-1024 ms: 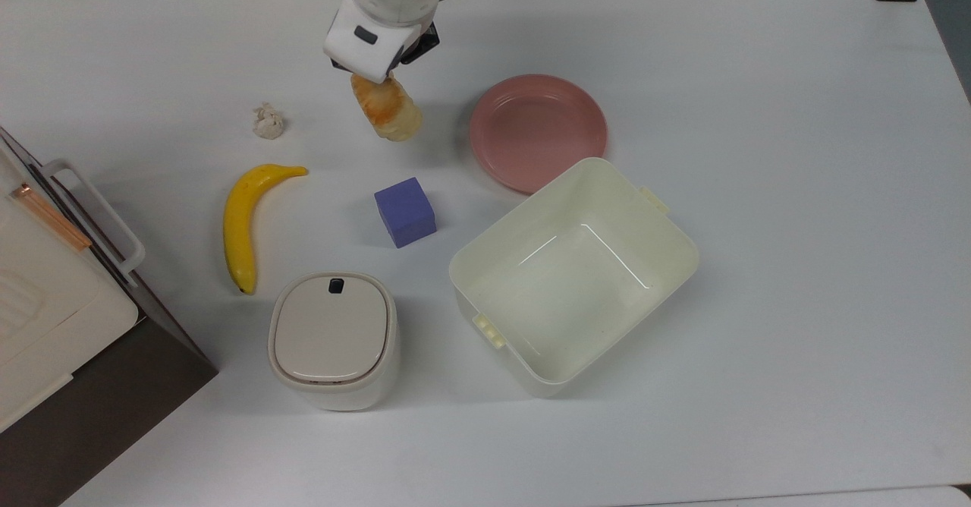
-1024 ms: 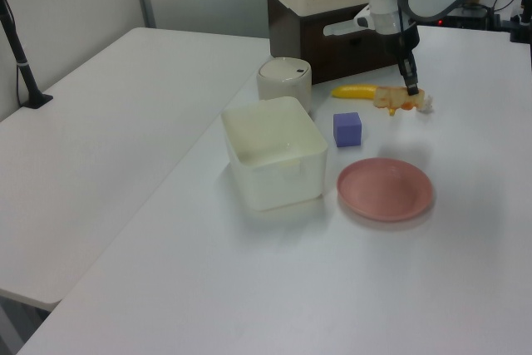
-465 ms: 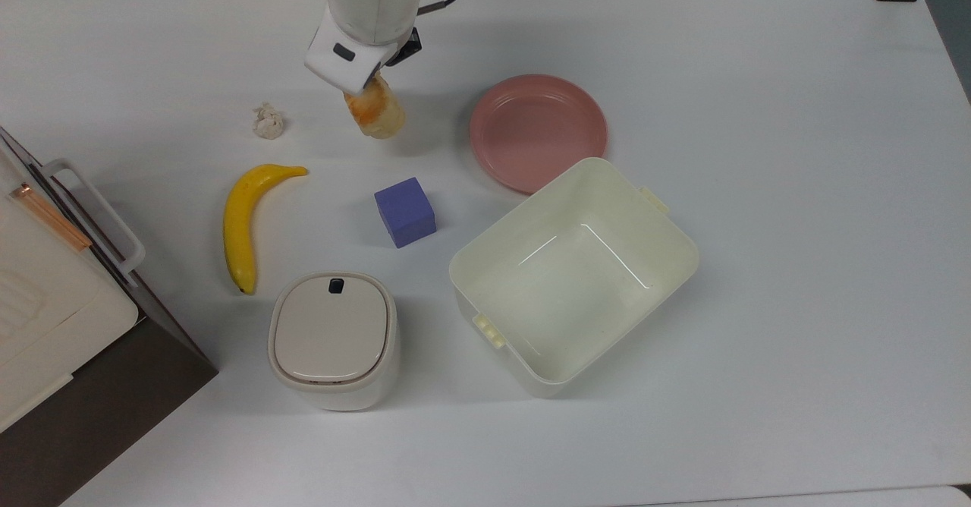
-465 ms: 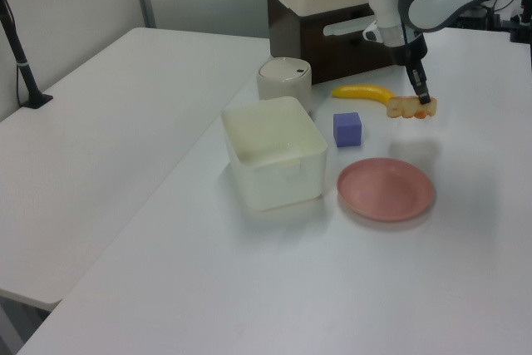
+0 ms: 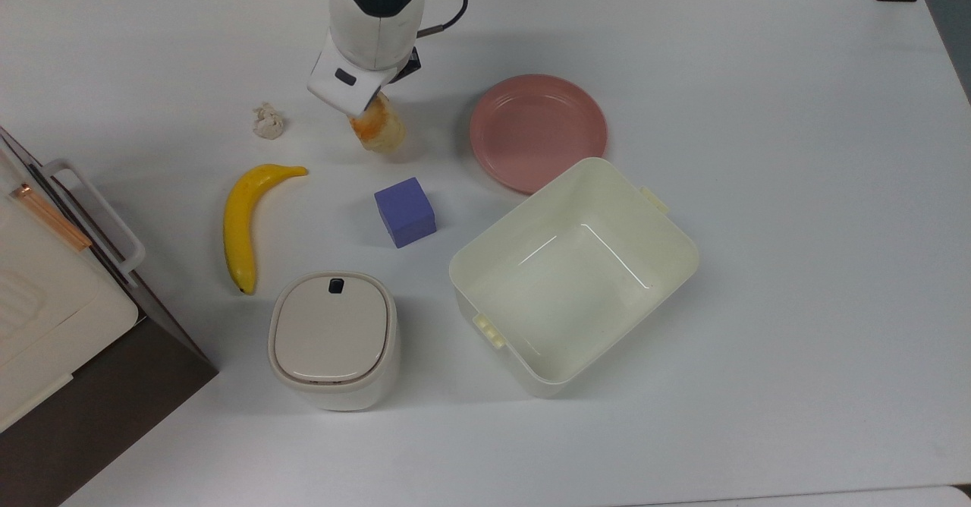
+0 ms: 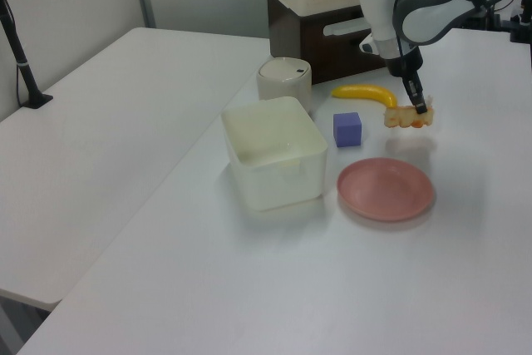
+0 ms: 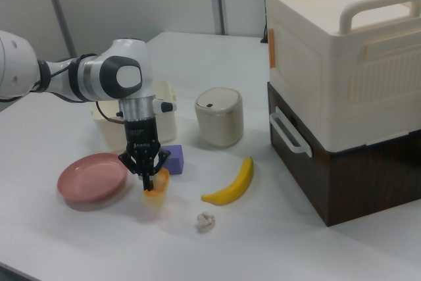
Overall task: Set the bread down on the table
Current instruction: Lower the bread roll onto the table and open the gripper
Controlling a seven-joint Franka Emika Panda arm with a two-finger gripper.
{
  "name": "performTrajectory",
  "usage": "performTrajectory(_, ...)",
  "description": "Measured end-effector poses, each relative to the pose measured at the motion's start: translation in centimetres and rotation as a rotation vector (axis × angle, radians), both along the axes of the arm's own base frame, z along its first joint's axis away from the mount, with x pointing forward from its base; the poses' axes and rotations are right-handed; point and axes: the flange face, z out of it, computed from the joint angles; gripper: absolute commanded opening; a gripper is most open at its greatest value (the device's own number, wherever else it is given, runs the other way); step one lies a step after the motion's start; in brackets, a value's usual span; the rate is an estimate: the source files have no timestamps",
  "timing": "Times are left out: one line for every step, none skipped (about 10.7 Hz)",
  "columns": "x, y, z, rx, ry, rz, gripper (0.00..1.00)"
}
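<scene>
The bread (image 5: 379,130), a small bun with a toasted orange-brown top and pale sides, hangs tilted from my gripper (image 5: 366,109), which is shut on its upper end. It is between the crumpled paper ball and the pink plate. In the left view the bread (image 6: 406,118) hangs a little above its shadow on the white table (image 6: 465,280), under my gripper (image 6: 420,108). In the right view my gripper (image 7: 150,182) points down at a tilt, with the bread (image 7: 158,192) close over the table (image 7: 99,248). I cannot tell whether the bread touches the table.
A pink plate (image 5: 537,130) lies to the top view's right of the bread, and a paper ball (image 5: 268,121) to its left. Nearer the camera are a purple cube (image 5: 405,211), a banana (image 5: 244,222), a lidded bin (image 5: 334,340) and an open cream tub (image 5: 574,275). A stacked box (image 5: 53,310) fills the left edge.
My gripper has carried the bread slightly to the top view's left and lowered it toward the table. The bread's shadow has drawn closer to it.
</scene>
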Motion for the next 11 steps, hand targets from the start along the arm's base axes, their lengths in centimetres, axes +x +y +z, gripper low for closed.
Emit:
performTrajectory(0.0,-0.1,0.0,0.000,0.001,-0.001,0.16)
performTrajectory(0.0,-0.2,0.0,0.000,0.000,-0.004,0.38)
performTrajectory(0.0,-0.5,0.0,0.000,-0.001,-0.009,0.61)
performTrajectory(0.0,-0.9,0.0,0.000,-0.001,-0.016,0.69)
performTrajectory(0.1,-1.1,0.1,0.000,-0.009,-0.019,0.77)
performTrajectory(0.3,-1.2,0.1,0.002,-0.024,-0.018,0.85)
performTrajectory(0.4,-1.3,0.2,0.002,-0.031,-0.019,0.96)
performTrajectory(0.4,-1.5,0.2,0.002,-0.032,-0.022,1.00)
performTrajectory(0.4,-1.7,0.2,0.002,-0.033,-0.025,1.00)
performTrajectory(0.4,-1.7,0.2,0.002,-0.033,-0.027,1.00)
performTrajectory(0.4,-1.8,0.3,0.002,-0.036,-0.028,1.00)
